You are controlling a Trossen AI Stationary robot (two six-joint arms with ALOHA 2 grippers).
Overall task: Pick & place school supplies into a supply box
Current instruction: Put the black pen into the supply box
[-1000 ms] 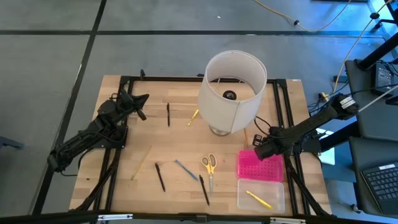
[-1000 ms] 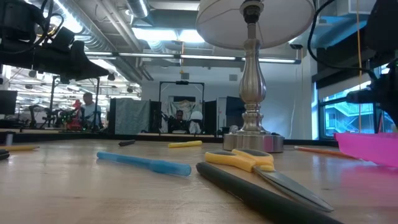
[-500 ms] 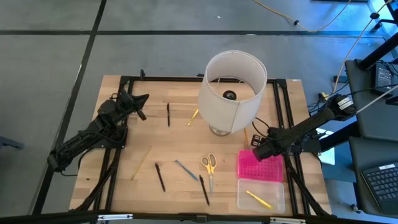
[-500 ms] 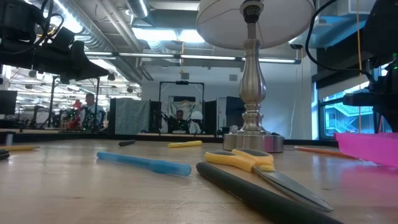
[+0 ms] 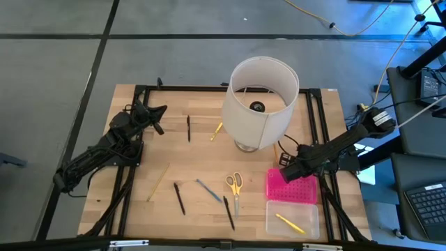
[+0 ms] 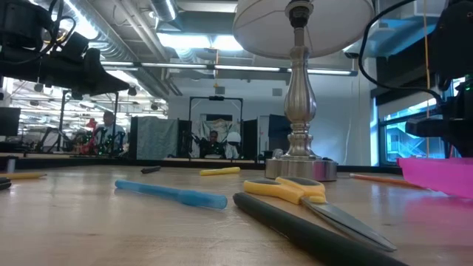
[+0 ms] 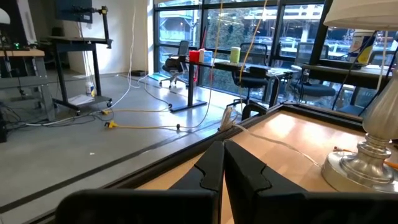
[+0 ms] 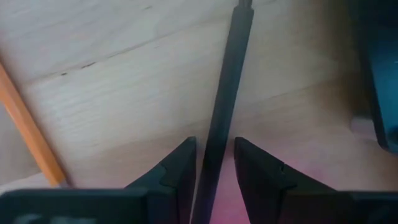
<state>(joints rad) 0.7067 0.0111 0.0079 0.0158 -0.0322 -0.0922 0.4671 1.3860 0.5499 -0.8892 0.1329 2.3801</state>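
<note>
The left gripper [image 5: 157, 110] waits over the table's far left corner, its fingers pressed together. Thin black pens [image 5: 179, 198], a wooden pencil [image 5: 158, 182], a blue pen [image 5: 208, 190] and yellow-handled scissors [image 5: 233, 185] lie spread on the wood. Beside the lamp [image 5: 258, 103], the right gripper [image 5: 286, 163] hovers at the pink lid [image 5: 291, 186], fingers slightly apart, astride a thin dark rod [image 8: 225, 81]. The clear box base [image 5: 293, 218] holds one yellow pencil [image 5: 289, 223].

Table [image 5: 202, 167] pale matt wood; lamp base [image 6: 300, 164] polished metal; supply box [image 5: 292, 218] clear plastic.
</note>
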